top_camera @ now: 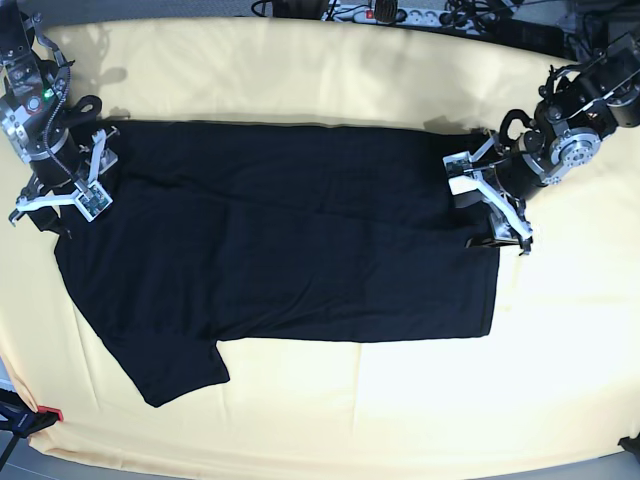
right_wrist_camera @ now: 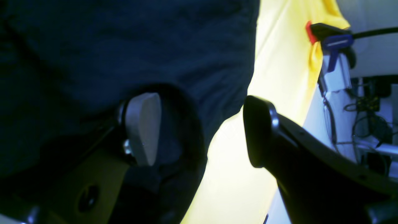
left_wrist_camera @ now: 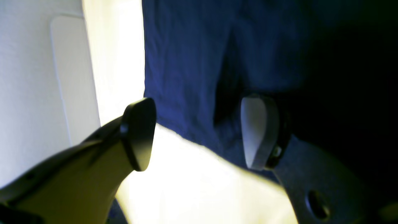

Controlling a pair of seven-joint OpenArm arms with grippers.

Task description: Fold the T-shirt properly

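The black T-shirt [top_camera: 280, 250] lies flat and plain side up on the pale yellow tablecloth [top_camera: 320, 70], folded lengthwise, with one sleeve pointing to the front left. My left gripper [top_camera: 490, 208] stands open at the shirt's right edge. In the left wrist view the left gripper [left_wrist_camera: 199, 130] straddles the T-shirt's [left_wrist_camera: 186, 62] corner with nothing clamped. My right gripper [top_camera: 72, 178] stands open at the shirt's left edge. In the right wrist view the right gripper [right_wrist_camera: 200, 130] has one finger over the T-shirt [right_wrist_camera: 124, 46] and the other over the tablecloth [right_wrist_camera: 279, 77].
A red and blue clamp [right_wrist_camera: 329, 37] pins the tablecloth at a table corner, with cables and gear beyond it. A power strip and cables [top_camera: 400, 15] lie along the back edge. This clamp [top_camera: 48, 413] sits at the front left corner.
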